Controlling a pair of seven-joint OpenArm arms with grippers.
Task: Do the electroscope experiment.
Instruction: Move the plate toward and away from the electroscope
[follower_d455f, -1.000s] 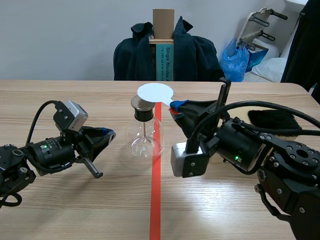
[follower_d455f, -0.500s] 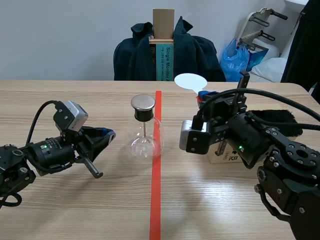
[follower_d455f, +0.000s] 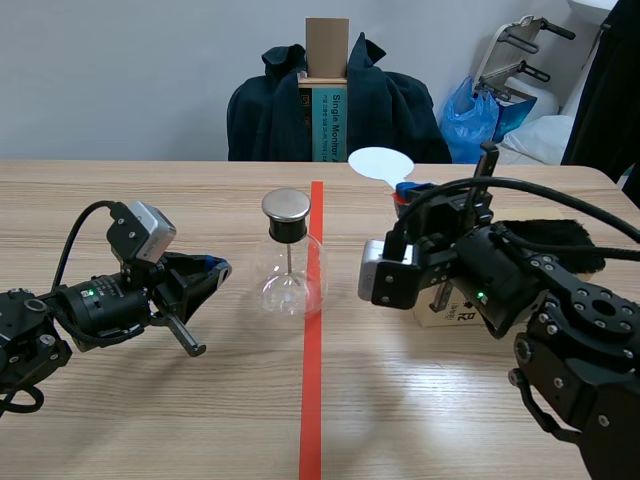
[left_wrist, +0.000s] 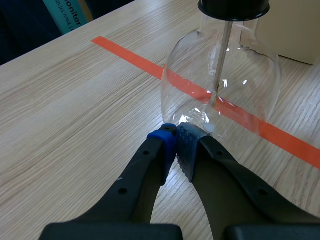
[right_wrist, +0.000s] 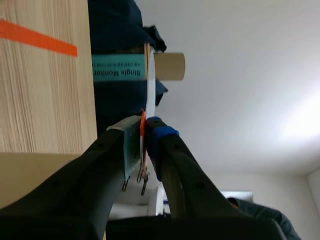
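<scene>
We find the electroscope (follower_d455f: 289, 262), 1 clear round flask with a metal cap (follower_d455f: 285, 205) and a thin rod hanging inside, upright near the middle of the table (follower_d455f: 150, 420). Its bulb overlaps the red tape line (follower_d455f: 312, 400) in the scene view. The left gripper (follower_d455f: 222, 268) is held low above the table beside the flask. Its 2 fingers are closed together with nothing between them, and the tips sit just beside the glass (left_wrist: 220, 85). From the left wrist view (left_wrist: 176, 137) we cannot tell whether they touch it. The right gripper (follower_d455f: 410, 190) is raised to the right of the flask and well apart from it. It is clamped on the red stem of a white disc (follower_d455f: 380, 163), which stands above the fingers; the right wrist view shows the disc edge-on (right_wrist: 150, 85) between the 2 pads (right_wrist: 131, 142). A beige box (follower_d455f: 440, 310) stands on the table under that arm, and a black cloth (follower_d455f: 560, 245) lies further right. A dark jacket (follower_d455f: 400, 110) hangs on a chair beyond the far edge.
</scene>
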